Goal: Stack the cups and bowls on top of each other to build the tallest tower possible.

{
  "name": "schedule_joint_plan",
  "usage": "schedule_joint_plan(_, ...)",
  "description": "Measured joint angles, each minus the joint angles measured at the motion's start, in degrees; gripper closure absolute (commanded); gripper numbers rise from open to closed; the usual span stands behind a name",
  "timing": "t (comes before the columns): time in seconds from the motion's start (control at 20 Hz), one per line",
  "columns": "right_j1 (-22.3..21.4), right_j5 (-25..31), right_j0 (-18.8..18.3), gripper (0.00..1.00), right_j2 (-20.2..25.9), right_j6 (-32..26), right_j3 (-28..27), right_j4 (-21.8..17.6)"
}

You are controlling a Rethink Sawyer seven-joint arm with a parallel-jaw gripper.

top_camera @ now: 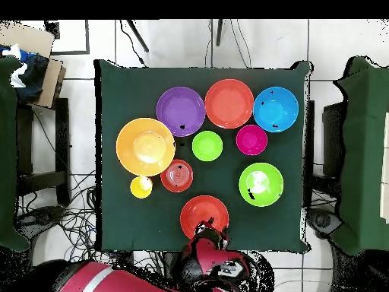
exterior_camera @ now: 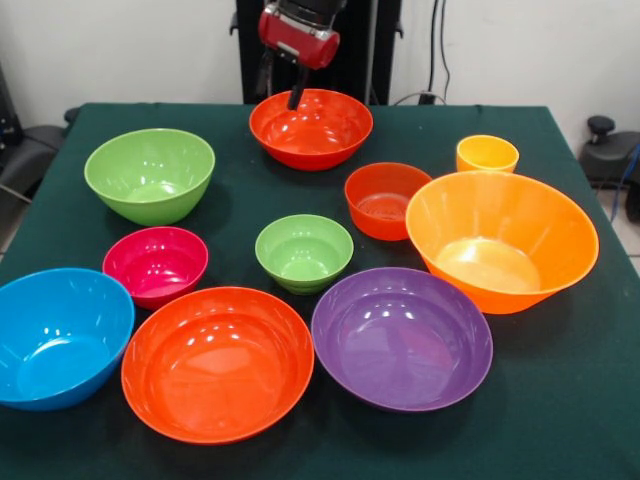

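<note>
My gripper (exterior_camera: 296,100) hangs at the rim of a red-orange bowl (exterior_camera: 311,130) at the table's far edge, its tip dipping just inside; the overhead view shows the gripper (top_camera: 205,226) over that bowl's (top_camera: 203,216) rim. One yellow-orange cup (exterior_camera: 487,153) stands beside a small red-orange bowl (exterior_camera: 385,198) and the large orange bowl (exterior_camera: 500,238). Also on the cloth are two lime green bowls, large (exterior_camera: 150,172) and small (exterior_camera: 304,250), and magenta (exterior_camera: 156,262), blue (exterior_camera: 60,335), wide red-orange (exterior_camera: 217,360) and purple (exterior_camera: 402,336) bowls. No tower shows; each stands alone.
The dark green table (exterior_camera: 560,400) is crowded, with narrow gaps between the bowls. Cables and black stands (top_camera: 45,182) lie on the floor around it. The arm's red body (top_camera: 114,281) lies along the table's edge on the robot's side.
</note>
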Motion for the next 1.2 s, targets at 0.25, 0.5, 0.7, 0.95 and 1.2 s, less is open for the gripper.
schedule_joint_plan(0.25, 2.4, -3.5, 0.7, 0.0, -0.7, 0.0, -0.8, 1.5)
schedule_joint_plan(0.5, 5.2, -7.6, 1.4, 0.0, -1.5, 0.0, -1.2, 3.1)
schedule_joint_plan(0.7, 7.5, -10.5, 1.4, 0.0, -1.8, 0.0, -1.7, 3.3)
schedule_joint_plan(0.95, 9.6, -13.0, 1.3, 0.0, -2.1, 0.0, -2.0, 3.3)
schedule_joint_plan(1.2, 11.0, -15.0, 0.9, 0.0, -2.5, 0.0, -2.1, 3.3)
